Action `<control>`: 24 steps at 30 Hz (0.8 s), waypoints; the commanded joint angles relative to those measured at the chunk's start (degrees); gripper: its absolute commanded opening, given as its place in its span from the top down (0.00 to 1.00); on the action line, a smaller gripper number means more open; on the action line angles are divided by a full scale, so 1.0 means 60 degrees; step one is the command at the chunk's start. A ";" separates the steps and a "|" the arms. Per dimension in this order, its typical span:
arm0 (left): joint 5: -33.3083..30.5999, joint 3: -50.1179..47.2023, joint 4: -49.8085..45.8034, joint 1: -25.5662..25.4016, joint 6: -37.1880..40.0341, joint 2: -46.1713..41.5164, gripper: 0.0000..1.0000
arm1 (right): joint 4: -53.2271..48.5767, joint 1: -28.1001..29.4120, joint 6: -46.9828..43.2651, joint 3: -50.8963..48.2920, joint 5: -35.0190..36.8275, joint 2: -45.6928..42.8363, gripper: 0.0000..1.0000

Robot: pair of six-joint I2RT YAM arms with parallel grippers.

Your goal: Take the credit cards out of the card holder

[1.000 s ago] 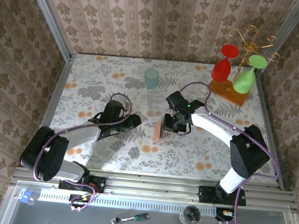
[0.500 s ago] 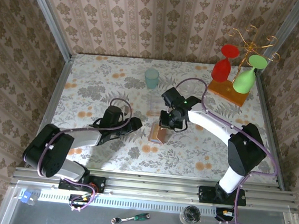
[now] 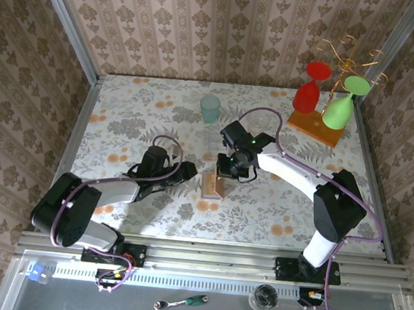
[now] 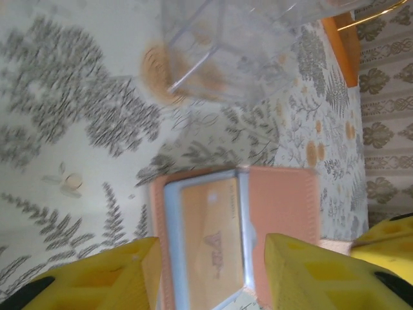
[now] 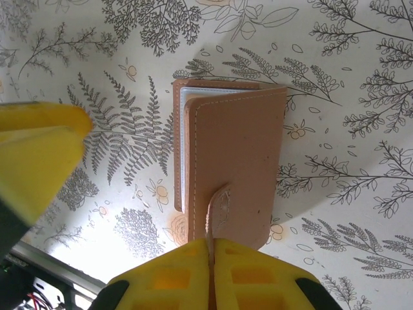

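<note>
right gripper [image 3: 229,173]: pinching card holder [image 3: 213,186] by flap tab, from 1 o'clock
left gripper [image 3: 189,171]: fingers spread, at its 9 o'clock
orange-tan card [image 4: 208,226]: tucked inside

Up top, the whole table [image 3: 122,117] is taken in from high above its near edge, the top external view tilted steeply down toward the far wall [image 3: 227,25]. The left wrist view is held low and close, skimmed across the tabletop at a slant. The right wrist view is aimed almost straight down, very near. The card holder [image 3: 213,187] is caught in all three.
</note>
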 commanded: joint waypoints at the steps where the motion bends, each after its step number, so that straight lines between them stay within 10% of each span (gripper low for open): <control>1: -0.1079 0.0609 -0.1822 -0.0218 0.1236 -0.0590 0.54 | -0.0259 -0.0030 -0.0329 0.0140 0.0210 -0.0277 0.93; 24: 0.0233 0.0575 -0.1498 0.0362 0.1322 -0.0552 0.63 | 0.0837 -0.1366 0.0283 -0.2528 0.0788 -0.0430 0.94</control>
